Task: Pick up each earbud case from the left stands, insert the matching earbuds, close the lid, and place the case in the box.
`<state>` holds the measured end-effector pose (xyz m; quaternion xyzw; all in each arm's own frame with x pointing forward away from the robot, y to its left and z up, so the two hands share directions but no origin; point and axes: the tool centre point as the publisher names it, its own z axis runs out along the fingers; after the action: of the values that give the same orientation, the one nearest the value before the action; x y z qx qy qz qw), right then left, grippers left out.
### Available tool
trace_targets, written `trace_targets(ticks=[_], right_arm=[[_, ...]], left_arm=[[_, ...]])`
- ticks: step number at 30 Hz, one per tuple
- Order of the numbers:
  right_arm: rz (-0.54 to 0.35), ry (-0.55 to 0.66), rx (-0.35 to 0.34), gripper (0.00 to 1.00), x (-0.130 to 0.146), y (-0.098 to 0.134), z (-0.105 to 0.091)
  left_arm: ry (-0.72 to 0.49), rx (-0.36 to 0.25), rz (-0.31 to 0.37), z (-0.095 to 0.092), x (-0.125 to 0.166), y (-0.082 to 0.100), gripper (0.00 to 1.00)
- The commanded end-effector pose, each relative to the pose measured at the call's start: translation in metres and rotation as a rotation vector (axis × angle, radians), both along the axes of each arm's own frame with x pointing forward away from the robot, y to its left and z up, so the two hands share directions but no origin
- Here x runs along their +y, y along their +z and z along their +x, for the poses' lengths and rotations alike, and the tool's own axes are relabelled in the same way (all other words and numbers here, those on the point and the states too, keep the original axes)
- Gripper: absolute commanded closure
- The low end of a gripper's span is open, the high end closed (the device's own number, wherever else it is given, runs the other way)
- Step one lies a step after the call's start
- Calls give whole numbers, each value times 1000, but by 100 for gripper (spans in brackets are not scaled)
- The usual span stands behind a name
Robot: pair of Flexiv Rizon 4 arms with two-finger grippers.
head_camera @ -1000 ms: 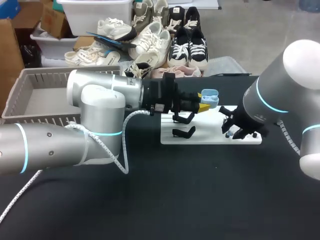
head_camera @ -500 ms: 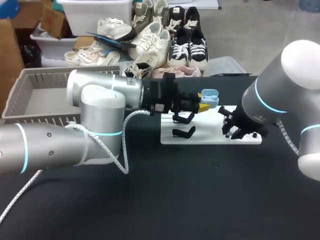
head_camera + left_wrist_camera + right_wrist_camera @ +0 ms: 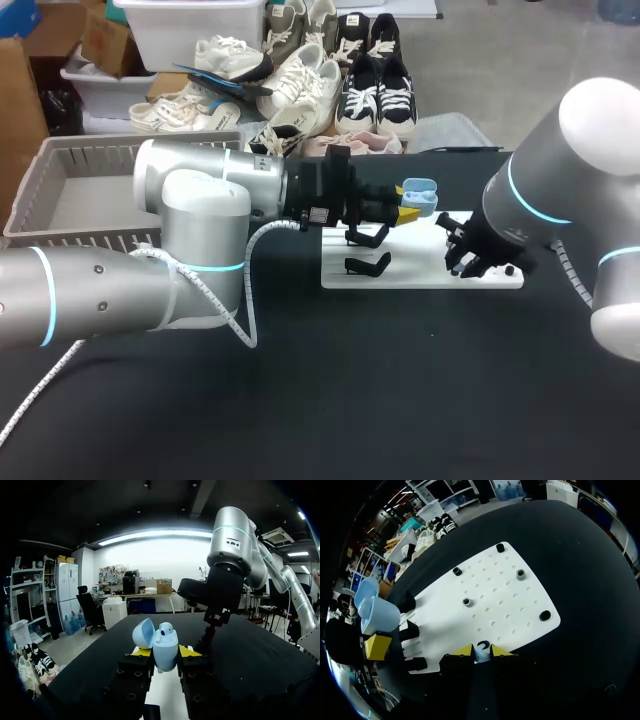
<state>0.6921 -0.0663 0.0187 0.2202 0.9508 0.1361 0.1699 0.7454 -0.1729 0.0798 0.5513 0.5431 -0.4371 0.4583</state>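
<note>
Earbud case (image 3: pixel 162 650), pale blue, sits clamped between the left arm's (image 3: pixel 200 225) jaws, which grip its body from both sides. It is held off the counter (image 3: pixel 400 380), above the far edge of the white board (image 3: pixel 495 605) and just past the two black stands (image 3: pixel 368 250). Both stands look bare in the head view. The lid (image 3: pixel 142 632) is swung open, and one earbud (image 3: pixel 166 628) appears to be seated inside. Picking the case off its stand is therefore done, and the filling seems about half done. The right arm (image 3: pixel 560 190) has its jaws low at the near edge of the board. Their yellow tips stand close together on a small pale blue piece, which I take to be the second earbud (image 3: pixel 481 653), apparently gripped. That piece lies well apart from the open case, so it has yet to be carried across and pushed into the free socket. After that the lid must be shut and the case taken to the grey box (image 3: pixel 90 155), well off to the left. No case shows in the part of the box that can be seen, though the left arm hides its near corner. I cannot tell whether other cases remain to be handled.
</note>
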Motion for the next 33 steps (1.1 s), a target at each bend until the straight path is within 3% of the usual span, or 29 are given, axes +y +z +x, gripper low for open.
trace_targets(ticks=[1,14,21,33], right_arm=[[-9,-4,1,100,-1,2,-1],[-79,34,13,100,9,36,-6],[-125,49,83,100,12,41,-17],[-144,75,90,100,-12,58,-37]], left_arm=[[3,-1,-1,-1,0,0,100],[3,-1,-1,-1,0,0,100],[3,-1,-1,-1,0,0,100],[3,-1,-1,-1,0,0,100]])
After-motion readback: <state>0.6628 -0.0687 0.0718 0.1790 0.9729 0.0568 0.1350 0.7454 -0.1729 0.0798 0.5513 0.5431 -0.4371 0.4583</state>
